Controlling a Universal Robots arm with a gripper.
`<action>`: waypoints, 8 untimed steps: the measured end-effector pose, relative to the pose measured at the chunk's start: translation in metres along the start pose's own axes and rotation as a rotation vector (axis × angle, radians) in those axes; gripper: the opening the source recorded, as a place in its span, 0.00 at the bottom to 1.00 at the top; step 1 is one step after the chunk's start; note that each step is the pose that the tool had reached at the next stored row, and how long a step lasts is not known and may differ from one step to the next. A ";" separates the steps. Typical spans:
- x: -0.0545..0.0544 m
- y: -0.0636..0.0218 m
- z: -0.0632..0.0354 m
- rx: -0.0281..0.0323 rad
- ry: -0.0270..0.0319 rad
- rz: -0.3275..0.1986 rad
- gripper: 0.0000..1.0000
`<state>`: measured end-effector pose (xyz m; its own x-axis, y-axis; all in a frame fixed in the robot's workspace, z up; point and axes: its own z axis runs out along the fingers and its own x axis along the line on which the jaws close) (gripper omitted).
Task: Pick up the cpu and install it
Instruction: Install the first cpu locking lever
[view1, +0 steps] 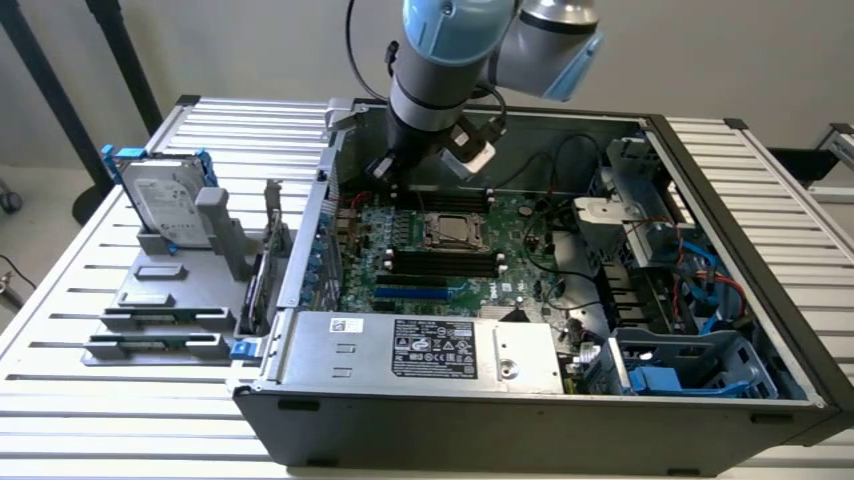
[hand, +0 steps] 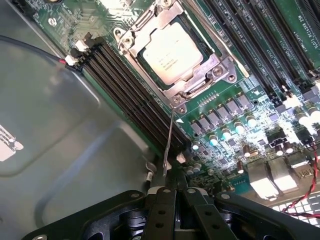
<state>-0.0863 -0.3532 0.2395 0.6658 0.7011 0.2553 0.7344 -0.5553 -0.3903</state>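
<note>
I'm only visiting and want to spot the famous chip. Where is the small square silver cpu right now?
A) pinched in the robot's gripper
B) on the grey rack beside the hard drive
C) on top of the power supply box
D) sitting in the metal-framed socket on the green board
D: the cpu lies flat inside the socket's metal frame on the green board, silver top facing up.

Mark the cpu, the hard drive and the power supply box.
cpu (hand: 167, 52): wrist view, middle of its metal top.
hard drive (view1: 163, 205): exterior view, middle of its silver face.
power supply box (view1: 320, 350): exterior view, bare grey part of its top.
</note>
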 end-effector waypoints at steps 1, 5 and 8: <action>0.000 0.0001 0.0000 -0.0022 0.0023 0.001 0.11; 0.001 0.0015 0.0000 -0.0146 0.0103 0.001 0.11; 0.003 0.0035 -0.0001 -0.0277 0.0139 -0.001 0.11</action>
<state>-0.0819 -0.3532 0.2389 0.6668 0.6954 0.2679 0.7382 -0.5670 -0.3655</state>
